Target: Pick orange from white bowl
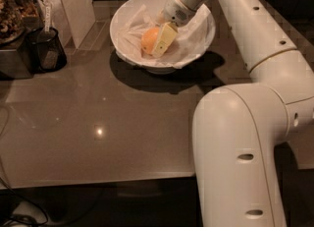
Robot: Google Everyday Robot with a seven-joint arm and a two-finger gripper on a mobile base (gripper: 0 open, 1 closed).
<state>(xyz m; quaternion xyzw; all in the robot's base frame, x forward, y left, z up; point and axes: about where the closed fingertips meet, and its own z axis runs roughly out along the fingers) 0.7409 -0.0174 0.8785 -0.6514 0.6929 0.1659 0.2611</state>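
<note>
At upper centre of the frame, the white bowl (115, 33) stands on a glossy grey-brown table (98, 118), casting a dark shadow toward the lower right. Its inside is lined with wrinkled white paper (192, 38). The orange (148, 39) rests inside the bowl, left of its middle, on the paper.

The gripper (161, 43) reaches down into the bowl from the upper right, its pale yellow tip lying against the right side of the orange. Whether it has clenched on the fruit or is released cannot be told from this view. The white arm (245, 19) runs from the gripper along the right edge of the frame, and its bulky lower segment (240, 162) fills the lower right.

At upper left, well apart from the bowl, a black mesh cup (46, 49) stands on the table beside a dark container (12, 14) of brownish contents. A pale tiled column (68, 0) rises behind them. A small glint of light (99, 131) marks the table surface at centre left. Cables (19, 211) lie in the dark lower left corner.
</note>
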